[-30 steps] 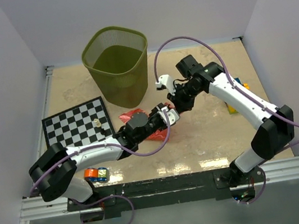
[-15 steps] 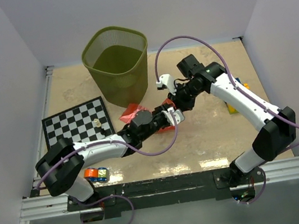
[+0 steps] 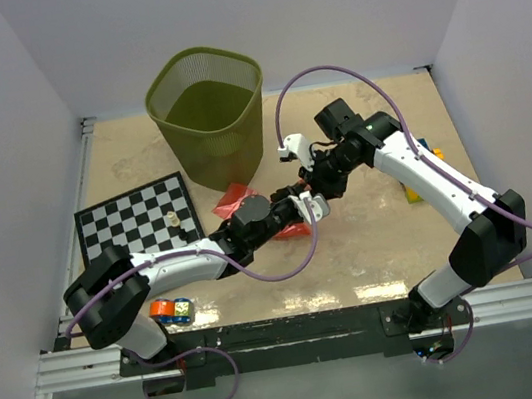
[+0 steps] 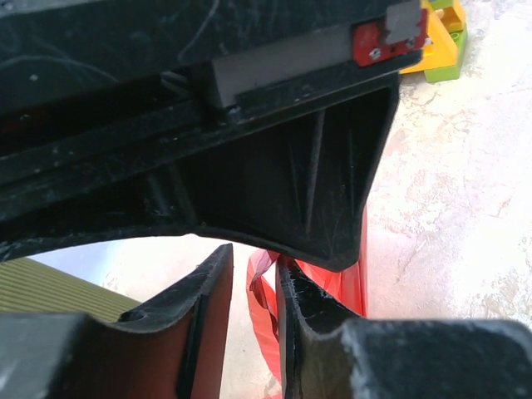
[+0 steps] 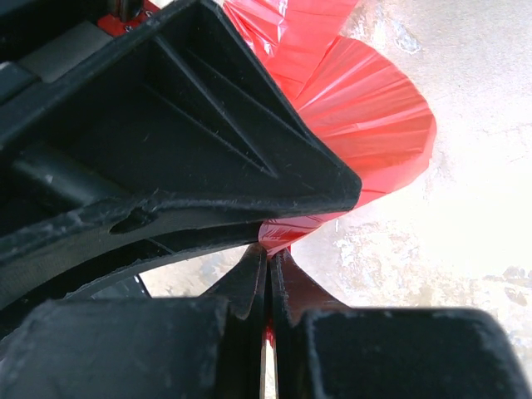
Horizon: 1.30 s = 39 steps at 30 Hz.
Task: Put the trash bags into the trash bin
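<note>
The trash bag (image 5: 366,125), crumpled red film, is fanning out just ahead of the right gripper (image 5: 268,253); that gripper is pinching a fold of it, fingers clenched tight; the left gripper (image 4: 253,278) is meeting it head-on, jaws narrowly parted with the film's edge showing between them; the trash bin (image 3: 224,160) is standing beyond both grippers, near the bag's far end.

Top view: trash bag (image 3: 230,201) mostly under left arm (image 3: 185,263), only red scraps showing. Blocks (image 3: 413,190) half behind right arm (image 3: 435,178). Piece (image 3: 174,217) on chessboard (image 3: 129,226) too small to name. Orange-blue object (image 3: 170,311) partly covered.

Left wrist view: right gripper (image 5: 268,259) body blocks most of frame; trash bin (image 4: 58,287) only olive corner.

Right wrist view: left gripper (image 4: 252,268) body hides bag's lower part; bag cut by top edge.
</note>
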{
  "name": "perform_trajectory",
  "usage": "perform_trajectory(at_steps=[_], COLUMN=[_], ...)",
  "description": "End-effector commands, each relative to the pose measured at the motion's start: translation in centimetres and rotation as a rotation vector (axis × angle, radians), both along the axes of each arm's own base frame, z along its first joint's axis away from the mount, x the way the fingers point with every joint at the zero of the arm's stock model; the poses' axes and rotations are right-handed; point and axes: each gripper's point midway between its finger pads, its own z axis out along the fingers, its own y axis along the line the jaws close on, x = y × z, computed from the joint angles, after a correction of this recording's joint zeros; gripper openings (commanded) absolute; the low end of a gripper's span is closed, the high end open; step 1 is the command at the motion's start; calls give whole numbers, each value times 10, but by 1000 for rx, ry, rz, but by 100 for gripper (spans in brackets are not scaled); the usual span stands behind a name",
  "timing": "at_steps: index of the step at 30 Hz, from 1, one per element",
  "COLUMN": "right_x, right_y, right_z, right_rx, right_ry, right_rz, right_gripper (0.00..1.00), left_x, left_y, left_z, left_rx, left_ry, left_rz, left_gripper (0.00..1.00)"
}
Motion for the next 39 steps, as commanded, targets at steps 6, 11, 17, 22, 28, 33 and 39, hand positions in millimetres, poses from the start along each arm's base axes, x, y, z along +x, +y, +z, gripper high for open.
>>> perform_trajectory(at_steps=[6, 11, 17, 22, 28, 33, 39], right_x=[-2, -2, -6, -12, -6, 19, 39], right_y=[-1, 0, -10, -30, -52, -72, -62], right_z=[4, 3, -3, -19, -28, -25, -21], right_rx=[-1, -4, -38, -82, 40, 102, 140], right_ry=[-10, -9, -35, -65, 27, 13, 8], right_rz=[3, 5, 37, 24, -110, -187, -170], right_gripper=[0, 0, 0, 0, 0, 0, 0], left_x=[-7, 2, 11, 42, 75, 85, 67], left_y=[-20, -23, -11, 22, 57, 87, 93], left_z=[14, 9, 18, 48, 51, 35, 33], left_rx=[-14, 28, -21, -228, -305, -357, -376], left_ry=[-55, -88, -65, 75, 150, 273, 343], left_rz=[-115, -97, -52, 142, 282, 356, 290], left_gripper=[27, 12, 0, 0, 0, 0, 0])
